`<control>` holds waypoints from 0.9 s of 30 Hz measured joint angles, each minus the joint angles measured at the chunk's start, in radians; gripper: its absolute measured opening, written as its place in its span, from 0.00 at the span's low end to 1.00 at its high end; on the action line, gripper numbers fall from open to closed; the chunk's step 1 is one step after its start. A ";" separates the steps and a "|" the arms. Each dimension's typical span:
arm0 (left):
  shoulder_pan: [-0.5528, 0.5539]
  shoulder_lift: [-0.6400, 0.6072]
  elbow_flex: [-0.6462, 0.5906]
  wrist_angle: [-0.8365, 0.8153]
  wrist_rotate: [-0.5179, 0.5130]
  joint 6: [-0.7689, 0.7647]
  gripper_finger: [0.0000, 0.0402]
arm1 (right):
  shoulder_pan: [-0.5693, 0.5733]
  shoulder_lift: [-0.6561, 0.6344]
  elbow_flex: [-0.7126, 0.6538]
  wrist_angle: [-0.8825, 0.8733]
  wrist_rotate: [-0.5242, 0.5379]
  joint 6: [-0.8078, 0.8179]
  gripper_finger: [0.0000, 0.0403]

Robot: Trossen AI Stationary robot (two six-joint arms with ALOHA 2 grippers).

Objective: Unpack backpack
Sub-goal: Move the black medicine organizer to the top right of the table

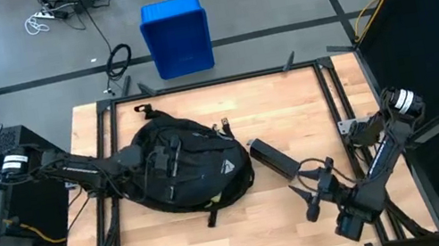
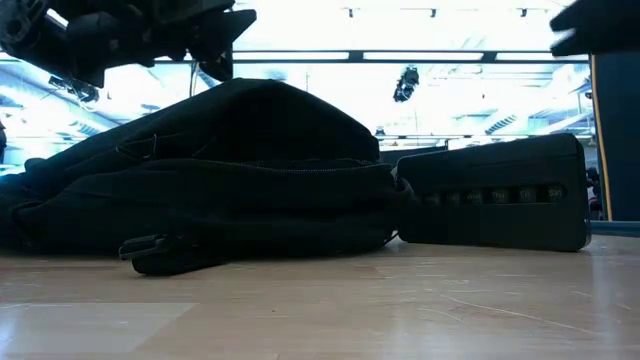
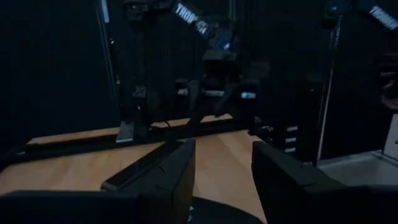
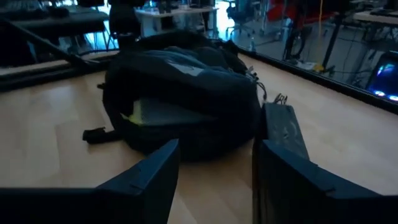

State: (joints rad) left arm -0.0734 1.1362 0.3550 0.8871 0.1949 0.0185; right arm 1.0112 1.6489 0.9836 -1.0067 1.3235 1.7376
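The backpack (image 1: 183, 170) lies slumped on the wooden table (image 1: 287, 97), the landmark here, its mouth turned toward the right arm so things can be drawn out sideways. Just beside it lies a long black box (image 1: 273, 160), apparently already unpacked. The right gripper (image 1: 312, 186), jaws apart and empty, sits beside the box, while the left gripper (image 1: 159, 163), jaws parted, rests over the backpack, probably to steady it.

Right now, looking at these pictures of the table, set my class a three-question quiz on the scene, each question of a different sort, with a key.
1. True or false: the black backpack lies on the wooden table.
2. What lies beside the backpack, towards the right pincer? A. long black box B. mug C. book
3. Fill in: the blue bin stands on the ____, beyond the table.

Key: 1 true; 2 A, the long black box; 3 floor.
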 joint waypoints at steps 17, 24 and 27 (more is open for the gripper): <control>0.001 0.002 0.000 0.001 -0.053 0.085 0.32 | 0.002 0.000 -0.345 0.412 -0.009 0.036 0.60; 0.001 0.002 0.000 -0.016 -0.053 0.083 0.32 | -0.001 0.001 -0.347 0.412 -0.034 0.019 0.63; 0.001 0.002 0.000 -0.017 -0.055 0.083 0.32 | 0.000 0.001 -0.347 0.411 -0.036 0.017 0.63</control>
State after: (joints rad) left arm -0.0723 1.1381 0.3553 0.8703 0.1403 0.1017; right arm 1.0108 1.6497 0.6365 -0.5953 1.2880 1.7549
